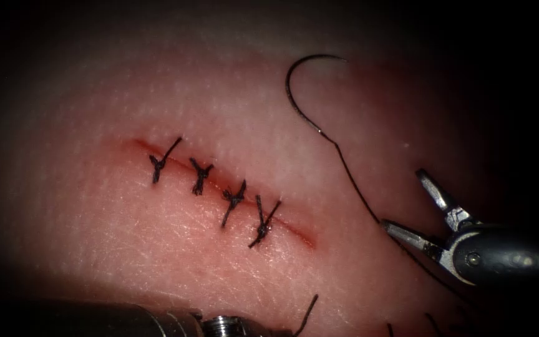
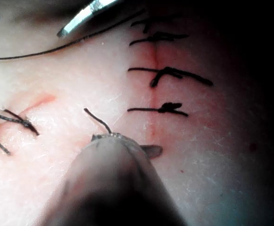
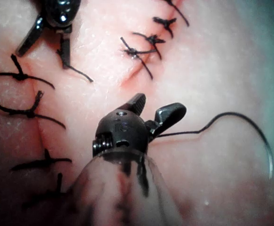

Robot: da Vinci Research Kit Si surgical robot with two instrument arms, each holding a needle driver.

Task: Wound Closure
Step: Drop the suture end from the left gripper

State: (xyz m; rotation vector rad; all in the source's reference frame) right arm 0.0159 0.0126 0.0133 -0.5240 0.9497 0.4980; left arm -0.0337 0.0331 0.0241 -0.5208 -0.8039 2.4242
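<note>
The right tool (image 1: pixel 407 209) is seen with its 2 jaws spread wide apart near the right edge of the tissue (image 1: pixel 126 249), gripping nothing. The thread (image 1: pixel 357 193) is seen passing just beside the lower jaw's tip in the endoscope view; in the right wrist view the thread (image 3: pixel 179 134) runs out from beside the same tool (image 3: pixel 151 110), and whether it touches a jaw cannot be told.

The left tool (image 1: pixel 223 324) is seen at the tissue's near edge in the endoscope view, where its jaws are hidden. In the right wrist view its jaws (image 3: pixel 45 44) are seen parted, with a short cut end of thread (image 3: pixel 78 73) lying at the tip of 1 of them; whether that end is held cannot be told. The same cut end (image 2: pixel 98 120) is seen beside the tool's tip (image 2: pixel 109 138) in the left wrist view.

The needle (image 1: pixel 297 87) is seen lying free on the tissue's surface to the right of the cut (image 1: pixel 219 187), toward the far edge, held by neither tool and not in the tissue. The thread is seen trailing from its swaged end down toward the right tool.

4 knotted stitches (image 1: pixel 235 200) are seen across the cut, with red fluid (image 1: pixel 301 237) along its line.
</note>
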